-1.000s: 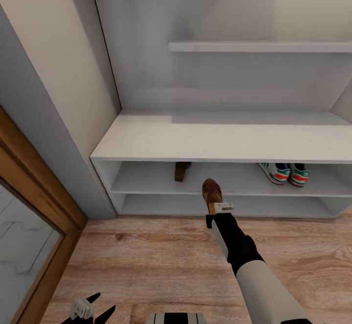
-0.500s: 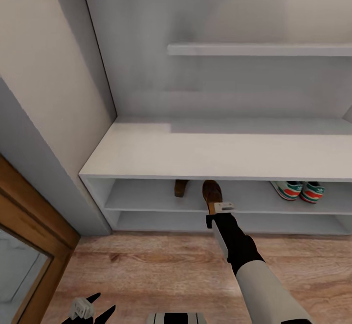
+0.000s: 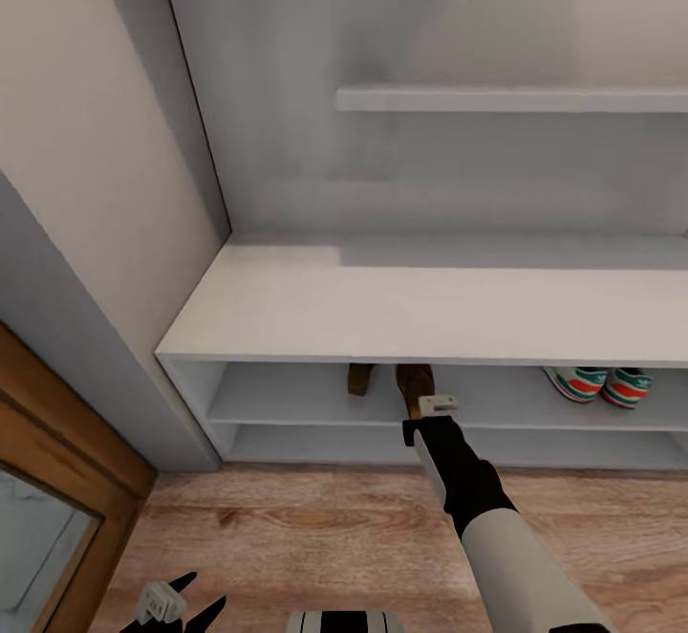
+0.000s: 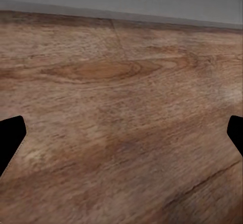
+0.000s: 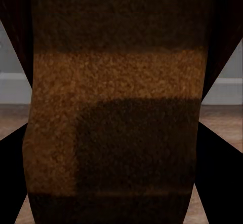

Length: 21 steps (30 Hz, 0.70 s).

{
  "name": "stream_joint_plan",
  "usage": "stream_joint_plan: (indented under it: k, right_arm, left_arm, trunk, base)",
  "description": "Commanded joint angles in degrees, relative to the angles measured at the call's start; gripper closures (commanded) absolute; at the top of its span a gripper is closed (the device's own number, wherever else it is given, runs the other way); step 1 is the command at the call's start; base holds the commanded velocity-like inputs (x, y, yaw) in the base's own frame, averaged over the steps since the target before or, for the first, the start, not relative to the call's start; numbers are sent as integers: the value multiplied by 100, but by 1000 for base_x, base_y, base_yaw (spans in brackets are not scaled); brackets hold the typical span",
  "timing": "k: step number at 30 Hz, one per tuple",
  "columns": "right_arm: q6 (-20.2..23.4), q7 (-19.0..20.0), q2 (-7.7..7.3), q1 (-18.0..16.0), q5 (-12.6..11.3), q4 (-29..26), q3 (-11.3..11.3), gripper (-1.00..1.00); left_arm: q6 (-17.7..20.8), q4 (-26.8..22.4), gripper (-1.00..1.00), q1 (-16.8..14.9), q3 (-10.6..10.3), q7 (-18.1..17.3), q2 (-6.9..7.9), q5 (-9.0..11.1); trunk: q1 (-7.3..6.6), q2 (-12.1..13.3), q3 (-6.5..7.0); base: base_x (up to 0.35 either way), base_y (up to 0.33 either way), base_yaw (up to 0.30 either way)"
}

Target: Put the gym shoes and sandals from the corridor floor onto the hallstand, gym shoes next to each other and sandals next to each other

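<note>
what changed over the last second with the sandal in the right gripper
The right gripper has carried its sandal forward, from in front of the hallstand to under the bench edge, onto the upper open shelf beside the other sandal. The camera moved closer too. The grip stayed shut, the gym shoes stayed shelved, and the left gripper stayed low.

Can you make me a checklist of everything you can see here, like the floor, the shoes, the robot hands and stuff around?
Surface: wood-plank floor, bare where visible.
Job's things: two gym shoes side by side on the hallstand upper shelf; one sandal on that shelf; second sandal held at the shelf's edge beside it.
Clutter: nothing seen.
Grippers: right gripper shut on the second sandal; left gripper open, low over the floor.
Cables: nothing seen.
Surroundings: wall shelf, wooden door frame.
</note>
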Motion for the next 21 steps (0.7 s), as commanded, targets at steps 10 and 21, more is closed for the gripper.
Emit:
stream_joint_plan:
  k: [10, 21]
  right_arm:
    - [42, 5, 1, -2, 46, 7, 7, 100]
    - [42, 6, 1, -2, 46, 3, 13, 100]
  left_arm:
    - [-19, 2, -100, -5, 30, -28, -3, -27]
    - [-19, 2, -100, -7, 30, -28, -3, -27]
  trunk:
    - [-1, -2, -4]
    - [-1, -2, -4]
  base:
    - [94, 41, 0]
    - [91, 20, 0]
